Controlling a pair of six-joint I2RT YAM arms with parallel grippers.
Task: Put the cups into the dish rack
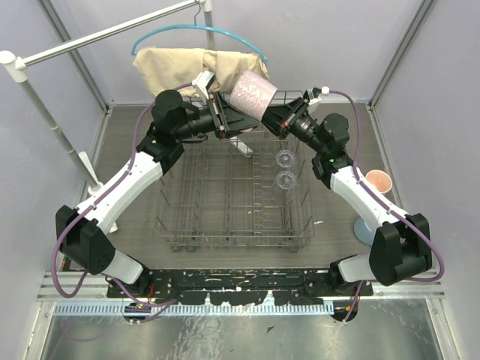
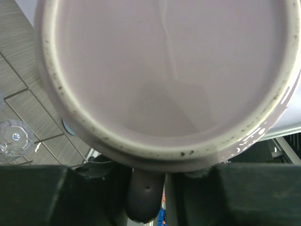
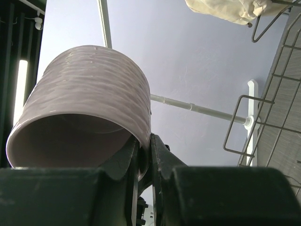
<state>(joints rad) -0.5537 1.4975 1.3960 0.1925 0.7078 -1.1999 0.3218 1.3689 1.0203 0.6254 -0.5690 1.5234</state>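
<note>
Over the far edge of the dish rack (image 1: 234, 238), toward 12 o'clock in the top view, the pink mug (image 1: 253, 94) hangs in the air, tipped on its side, between the two arms. The right gripper (image 3: 143, 155) comes at it from about 4 o'clock and is clamped on the mug's wall at the rim, one finger inside and one outside. The left gripper (image 2: 143, 175) meets the mug from about 8 o'clock. Its wrist camera looks straight at the mug's underside, and what seems to be the handle sits between its two fingers. Whether those fingers are pressing on the handle or just flanking it, I cannot tell, because the view is too close and dark at the bottom.

Inside the rack, at roughly 5 o'clock from the mug, two glass tumblers (image 1: 285, 169) stand one behind the other near the rack's right side. A peach mug (image 1: 379, 181) sits on the table at the rack's 3 o'clock, just beyond the right forearm. A beige cloth (image 1: 187, 64) hangs on a hanger behind the pink mug, at 12 o'clock.
</note>
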